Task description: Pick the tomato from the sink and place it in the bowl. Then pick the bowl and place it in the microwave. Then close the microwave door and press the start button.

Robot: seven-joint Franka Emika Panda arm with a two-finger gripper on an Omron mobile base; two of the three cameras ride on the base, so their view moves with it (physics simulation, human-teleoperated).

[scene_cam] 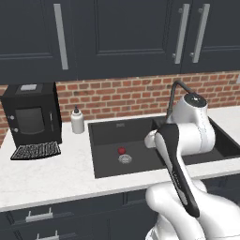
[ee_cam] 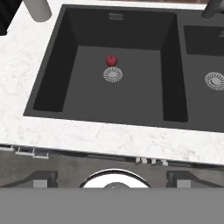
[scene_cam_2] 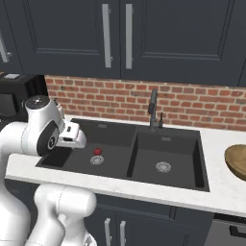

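The tomato (ee_cam: pixel 112 60) is a small glossy red ball on the floor of the sink's (ee_cam: pixel 52 74) left basin, just behind the round silver drain (ee_cam: pixel 113 75). It also shows as the red tomato (scene_cam: pixel 122 150) (scene_cam_2: pixel 97 151) in both base views. My gripper (ee_cam: pixel 112 180) hangs above the counter's front edge, well short of the tomato, open with nothing between its fingers. The wooden bowl (scene_cam_2: pixel 236 161) sits on the counter right of the sink, cut off by the right base view's edge. The microwave and its door are out of view.
A black coffee machine (scene_cam: pixel 32 119) and a white bottle (scene_cam: pixel 77 121) stand on the counter left of the sink. The slim black faucet (scene_cam_2: pixel 153 110) rises behind the sink's divider. Dark cabinets hang above the brick wall.
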